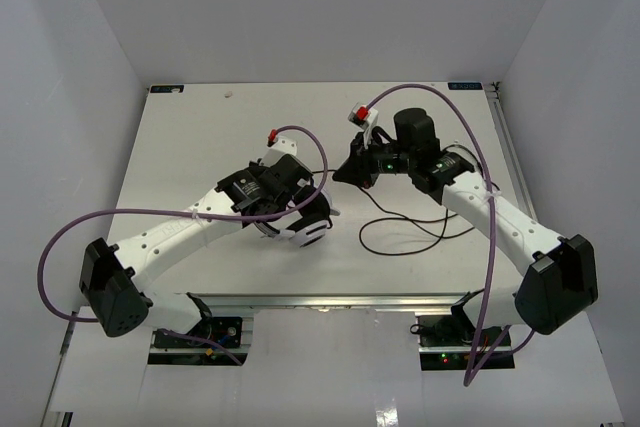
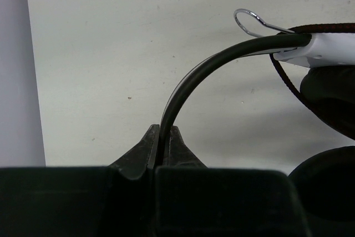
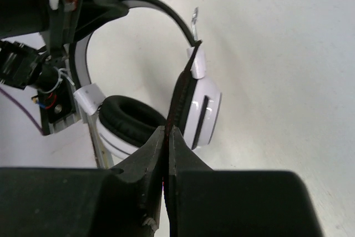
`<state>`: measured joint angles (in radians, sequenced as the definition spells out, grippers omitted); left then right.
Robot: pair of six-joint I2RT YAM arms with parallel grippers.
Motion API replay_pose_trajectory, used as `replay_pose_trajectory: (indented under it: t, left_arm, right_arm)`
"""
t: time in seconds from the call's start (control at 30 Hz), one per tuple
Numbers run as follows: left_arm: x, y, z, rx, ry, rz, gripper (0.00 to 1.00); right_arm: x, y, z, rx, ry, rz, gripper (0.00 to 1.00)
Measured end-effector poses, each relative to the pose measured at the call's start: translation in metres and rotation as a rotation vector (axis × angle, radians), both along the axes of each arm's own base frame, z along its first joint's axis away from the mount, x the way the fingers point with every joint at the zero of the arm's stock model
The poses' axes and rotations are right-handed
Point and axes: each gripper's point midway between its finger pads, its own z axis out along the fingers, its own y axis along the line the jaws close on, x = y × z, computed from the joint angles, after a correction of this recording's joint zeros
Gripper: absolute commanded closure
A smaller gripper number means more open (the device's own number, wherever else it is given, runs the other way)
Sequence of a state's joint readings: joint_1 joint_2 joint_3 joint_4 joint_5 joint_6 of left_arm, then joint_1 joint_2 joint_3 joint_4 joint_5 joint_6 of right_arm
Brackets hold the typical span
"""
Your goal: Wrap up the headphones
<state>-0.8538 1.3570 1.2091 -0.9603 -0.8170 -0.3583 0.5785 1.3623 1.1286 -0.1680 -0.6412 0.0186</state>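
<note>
From above you see the desk, the headphones at its middle, half hidden under the left arm, and the cord looping to their right. Both your wrist views show the left pincer clamped on the headband. The right wrist view shows the right pincer pinching the cord beside an ear cup.

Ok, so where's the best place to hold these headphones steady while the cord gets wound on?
Likely the headband near its crown, where the left gripper pinches it: a thin flat strip that shut jaws clamp across. Coming from the crown side, away from the ear cups, leaves them clear for the cord that the right gripper holds.
</note>
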Motion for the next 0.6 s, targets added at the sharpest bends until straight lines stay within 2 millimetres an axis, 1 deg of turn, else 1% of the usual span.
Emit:
replay_pose_trajectory:
  t: [0.07,0.2,0.43,0.6]
  left_arm:
    - [0.000,-0.002,-0.002,-0.006,0.004,-0.011,1.00]
    - [0.002,-0.005,-0.003,-0.016,-0.003,-0.020,1.00]
    - [0.003,-0.007,-0.002,-0.026,-0.010,-0.029,1.00]
    - [0.004,-0.010,0.002,-0.049,-0.022,-0.040,1.00]
  right_arm:
    - [0.009,-0.006,0.001,0.000,0.003,-0.043,0.92]
    - [0.020,-0.016,-0.004,-0.007,0.024,-0.104,0.92]
    - [0.031,-0.027,-0.007,-0.012,0.051,-0.172,0.92]
    - [0.040,-0.036,-0.008,-0.012,0.063,-0.220,0.92]
